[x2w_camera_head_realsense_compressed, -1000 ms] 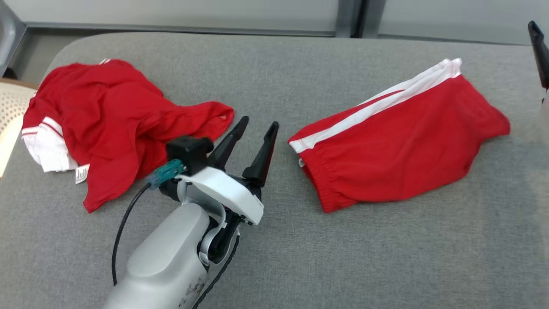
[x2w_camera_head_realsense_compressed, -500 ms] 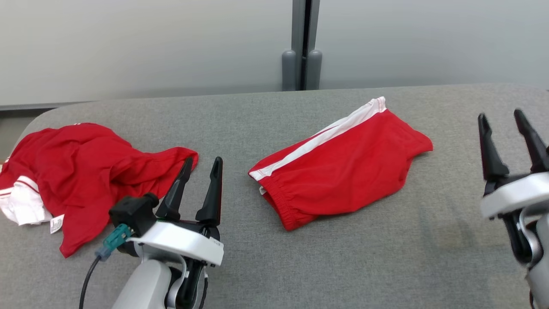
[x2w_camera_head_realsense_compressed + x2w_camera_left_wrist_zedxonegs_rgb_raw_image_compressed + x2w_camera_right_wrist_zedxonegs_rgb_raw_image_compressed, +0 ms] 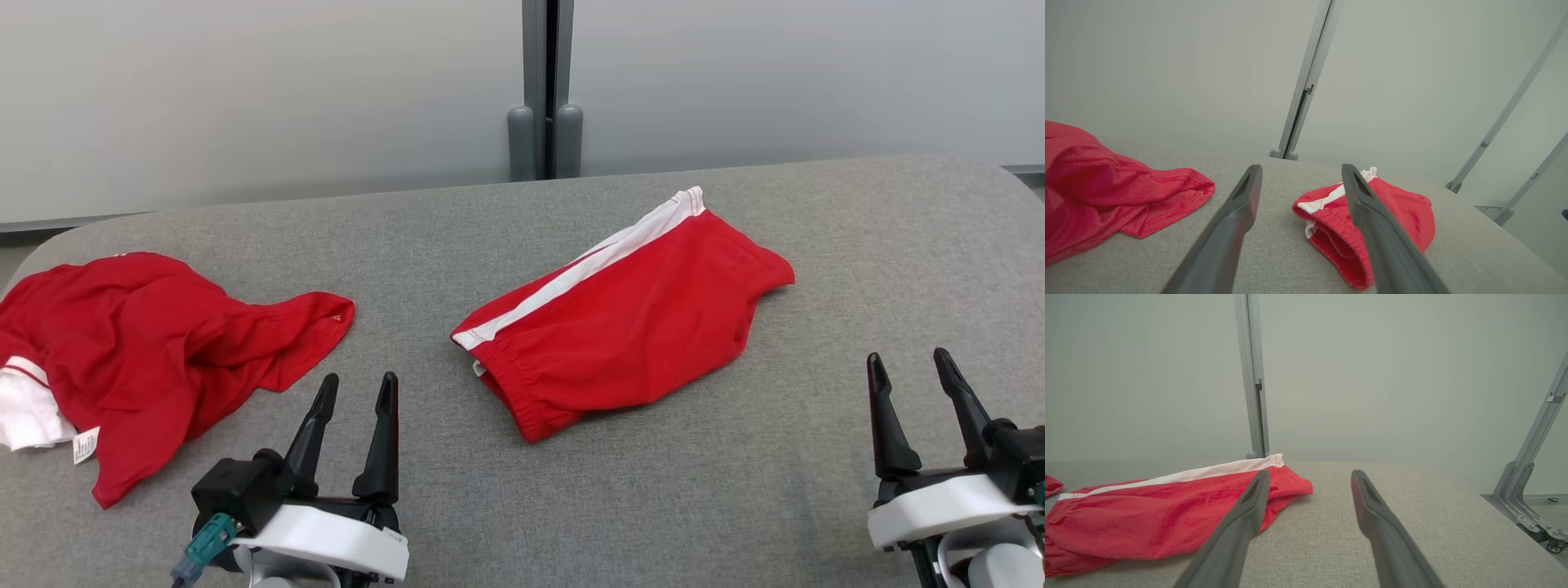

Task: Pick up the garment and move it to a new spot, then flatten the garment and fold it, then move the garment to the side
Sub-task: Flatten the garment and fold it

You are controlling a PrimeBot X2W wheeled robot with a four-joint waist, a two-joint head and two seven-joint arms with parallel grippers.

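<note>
Both sets of jaws stand wide apart, and neither holds anything. I have the left gripper (image 3: 359,377) low over the grey table (image 3: 653,506), fingers pointing forward, and the right gripper (image 3: 907,355) sits the same way, well apart from it.

Ahead of the fingertips and between the two grippers lie the red shorts (image 3: 620,327). They lie loosely bunched, with a white stripe along the far edge and the elastic waistband turned toward the left gripper. They are nearer the left gripper than the right and touch neither. From the left wrist view the waistband (image 3: 1327,232) shows partly behind one finger. From the right wrist view the shorts (image 3: 1147,522) lie off to the inner side, with one leg hem reaching past a fingertip.

Ahead of the left gripper and to its outer side lies a crumpled red garment (image 3: 155,343), clear of the fingers, with a white patch and a label at its outer edge.
</note>
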